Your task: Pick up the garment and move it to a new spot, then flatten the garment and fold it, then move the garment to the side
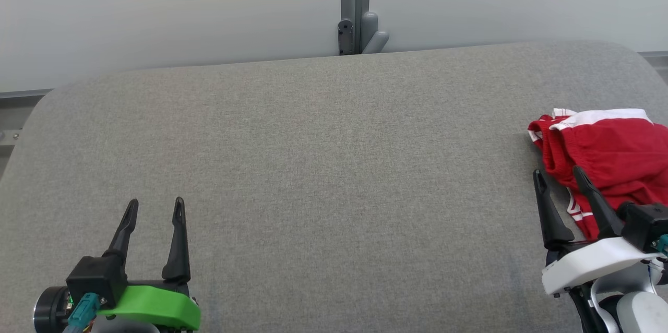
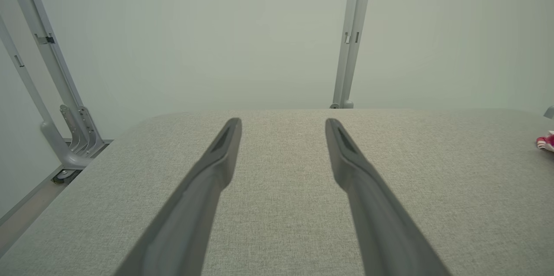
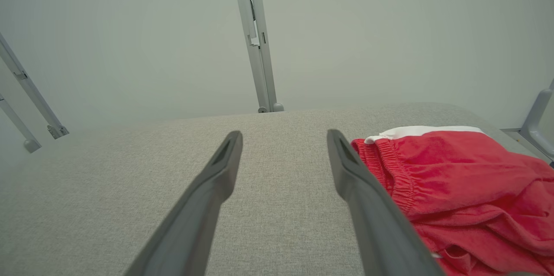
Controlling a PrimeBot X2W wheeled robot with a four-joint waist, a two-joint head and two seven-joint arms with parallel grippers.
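The garment (image 1: 610,155) is a crumpled red piece with white trim and an elastic waistband, lying at the right edge of the grey padded table (image 1: 323,155). In the right wrist view the garment (image 3: 458,181) sits just right of my right finger. My right gripper (image 1: 557,172) stands open at the garment's left rim, nothing between its fingers. My left gripper (image 1: 155,201) is open over the bare front-left part of the table, far from the cloth. The left wrist view shows my left gripper (image 2: 283,122) over bare fabric and a scrap of the garment (image 2: 546,142) at the far right.
A pale wall runs behind the table with a grey metal post (image 1: 356,7) and bracket at its middle. Slanted grey frame bars (image 2: 52,94) stand beyond the table's left end. The table's corners are rounded.
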